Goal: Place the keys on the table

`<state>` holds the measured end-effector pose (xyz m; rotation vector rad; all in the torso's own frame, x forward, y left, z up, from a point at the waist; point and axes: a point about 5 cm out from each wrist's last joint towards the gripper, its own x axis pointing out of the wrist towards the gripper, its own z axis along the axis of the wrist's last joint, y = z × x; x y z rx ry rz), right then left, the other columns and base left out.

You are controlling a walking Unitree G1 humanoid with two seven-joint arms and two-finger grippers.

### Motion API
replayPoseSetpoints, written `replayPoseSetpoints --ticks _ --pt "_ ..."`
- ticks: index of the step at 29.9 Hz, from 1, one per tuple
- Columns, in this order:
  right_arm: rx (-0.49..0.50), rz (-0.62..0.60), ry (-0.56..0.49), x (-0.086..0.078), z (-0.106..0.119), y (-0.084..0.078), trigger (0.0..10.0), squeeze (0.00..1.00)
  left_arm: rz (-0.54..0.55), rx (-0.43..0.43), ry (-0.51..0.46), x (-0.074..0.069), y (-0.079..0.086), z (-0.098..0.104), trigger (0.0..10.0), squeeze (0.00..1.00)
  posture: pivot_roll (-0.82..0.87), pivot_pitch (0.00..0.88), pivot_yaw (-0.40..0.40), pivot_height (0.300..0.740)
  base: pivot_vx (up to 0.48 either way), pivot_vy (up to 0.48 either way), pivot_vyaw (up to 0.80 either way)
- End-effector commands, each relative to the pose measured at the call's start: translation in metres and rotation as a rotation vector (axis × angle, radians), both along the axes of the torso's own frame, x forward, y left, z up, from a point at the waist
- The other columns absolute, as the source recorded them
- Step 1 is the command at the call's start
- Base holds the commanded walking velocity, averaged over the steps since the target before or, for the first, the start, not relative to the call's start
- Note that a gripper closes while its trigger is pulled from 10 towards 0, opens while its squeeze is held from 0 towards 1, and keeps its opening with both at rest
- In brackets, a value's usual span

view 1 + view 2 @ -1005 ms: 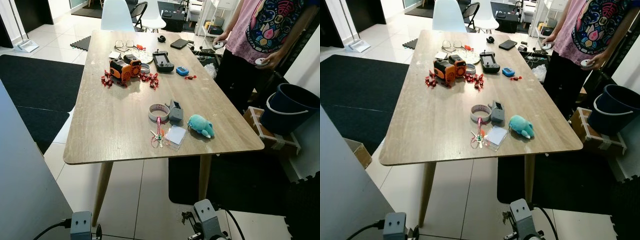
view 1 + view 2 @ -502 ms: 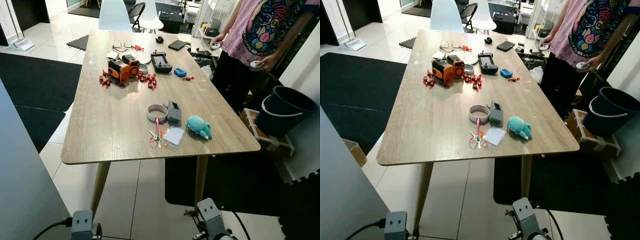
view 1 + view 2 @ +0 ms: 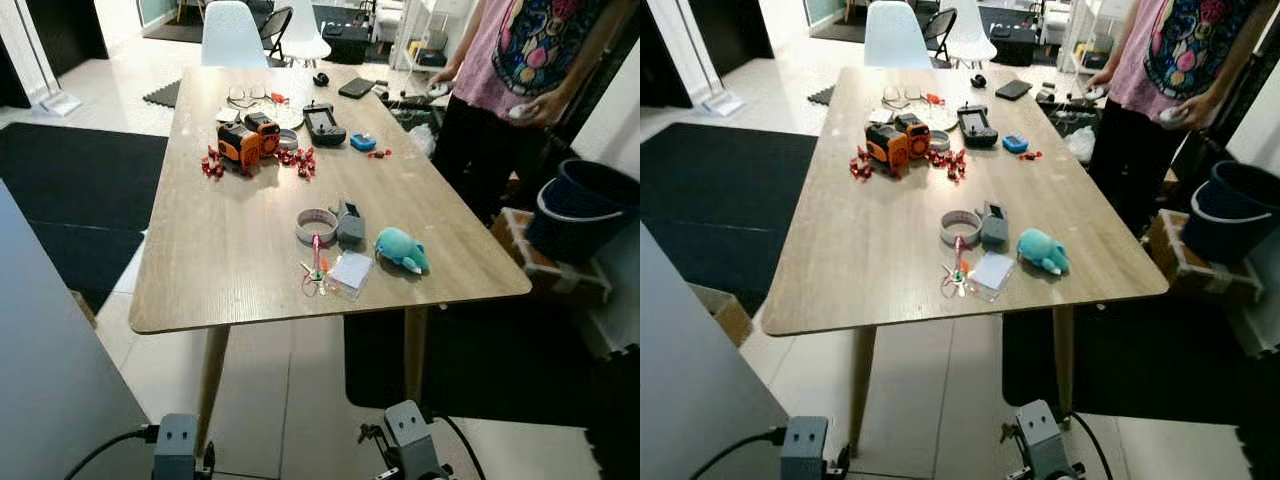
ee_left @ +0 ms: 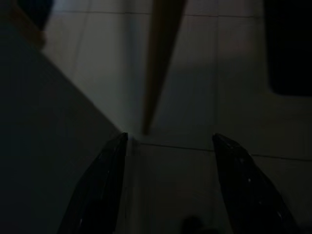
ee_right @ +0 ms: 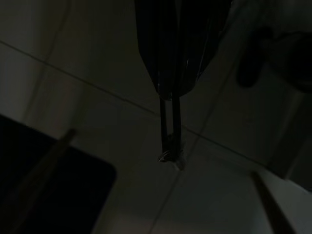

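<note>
Keys [image 3: 315,275]: lay on tabletop [image 3: 230,250], lower centre, beside a clear card sleeve [image 3: 350,270].
Writing: none legible.
Left gripper [image 4: 168,141]: fingers spread, empty.
Right gripper [image 5: 170,146]: fingers closed on a thin strap with a small bunch at its end.

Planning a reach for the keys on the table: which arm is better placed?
Right, probably: the keys lie slightly toward its side of the table. Both arms hang low; the right gripper is shut, the left gripper open.
</note>
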<state>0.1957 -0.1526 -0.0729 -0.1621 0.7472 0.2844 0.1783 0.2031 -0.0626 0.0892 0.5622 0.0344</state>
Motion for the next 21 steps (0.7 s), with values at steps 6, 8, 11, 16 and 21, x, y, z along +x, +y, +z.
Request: replayPoseSetpoints --ticks 6,8,11,16,21 --pt "0.023 -0.073 0.012 -0.007 -0.004 0.003 10.0 0.00 -0.046 0.030 0.023 0.000 0.013 0.002 10.0 0.00 0.10 0.062 0.041 0.740 0.000 0.000 0.00" --pt "0.022 -0.078 0.012 -0.007 -0.004 0.001 10.0 0.00 -0.047 0.027 0.023 0.000 0.013 0.002 10.0 0.00 0.10 0.062 0.038 0.740 0.000 0.000 0.00" --pt "0.015 -0.089 0.009 -0.006 -0.003 -0.005 10.0 0.00 -0.047 0.017 0.023 0.001 0.010 0.001 10.0 0.00 0.10 0.064 0.023 0.740 0.000 0.000 0.00" --pt "0.008 -0.098 0.009 -0.006 -0.003 -0.008 10.0 0.00 -0.040 0.003 0.026 0.001 0.006 0.000 10.0 0.00 0.10 0.066 0.010 0.740 0.000 0.000 0.00" --pt "0.004 -0.094 0.010 -0.004 -0.002 -0.009 10.0 0.00 -0.019 -0.013 0.021 0.000 0.004 -0.001 10.0 0.00 0.10 0.068 0.001 0.740 0.000 0.000 0.00"
